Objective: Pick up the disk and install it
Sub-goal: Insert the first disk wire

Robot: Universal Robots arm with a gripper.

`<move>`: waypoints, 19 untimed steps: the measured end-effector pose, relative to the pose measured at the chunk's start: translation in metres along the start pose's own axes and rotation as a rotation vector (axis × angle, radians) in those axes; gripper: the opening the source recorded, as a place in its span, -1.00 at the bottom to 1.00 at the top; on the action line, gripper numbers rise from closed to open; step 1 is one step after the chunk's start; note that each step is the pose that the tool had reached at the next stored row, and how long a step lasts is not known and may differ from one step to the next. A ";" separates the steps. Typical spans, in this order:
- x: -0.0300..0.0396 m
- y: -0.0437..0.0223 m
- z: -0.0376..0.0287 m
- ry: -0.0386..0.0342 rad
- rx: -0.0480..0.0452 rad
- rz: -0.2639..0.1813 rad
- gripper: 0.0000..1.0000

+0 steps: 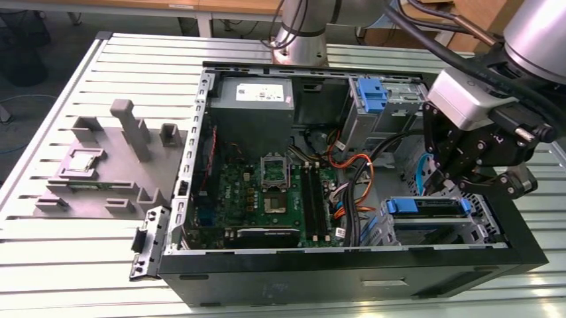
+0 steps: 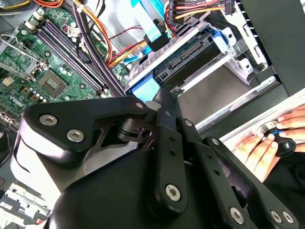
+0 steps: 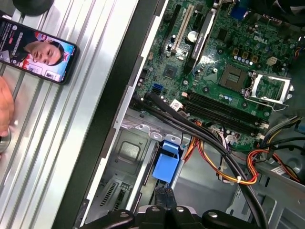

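Your end effector (image 1: 468,182) is hovering just above the disk (image 1: 429,211), fingers pinching together and holding nothing; the disk is sitting in the drive cage (image 1: 478,228) near the case's front corner.

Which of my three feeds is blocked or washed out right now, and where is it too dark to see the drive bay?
Second wrist view: the gripper's black linkage blocks the lower half, but the motherboard looks well exposed. First wrist view: evenly lit and sharp, with the blue bracket clear and slight glare on the table slats. Exterior view: the case interior is shadowed around the drive bay, while the table is bright.
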State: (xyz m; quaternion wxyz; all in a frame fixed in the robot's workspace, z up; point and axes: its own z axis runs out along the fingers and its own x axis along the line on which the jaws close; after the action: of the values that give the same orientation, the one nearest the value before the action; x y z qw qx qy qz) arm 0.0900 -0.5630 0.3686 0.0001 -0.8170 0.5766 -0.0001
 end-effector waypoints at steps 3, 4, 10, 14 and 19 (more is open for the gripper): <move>0.0000 -0.0022 0.0001 0.0003 -0.0001 0.000 -0.80; 0.0001 -0.0032 0.0001 0.0004 -0.0001 0.000 -0.80; 0.0003 -0.0094 0.0000 0.0011 -0.0003 0.000 -0.80; 0.0003 -0.0095 0.0001 0.0028 0.0040 -0.020 -0.80; 0.0003 -0.0095 0.0001 0.0146 0.0356 -0.061 -0.80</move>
State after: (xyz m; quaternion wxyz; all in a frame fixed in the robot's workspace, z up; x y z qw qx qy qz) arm 0.0991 -0.5601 0.3685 0.0104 -0.8340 0.5515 -0.0163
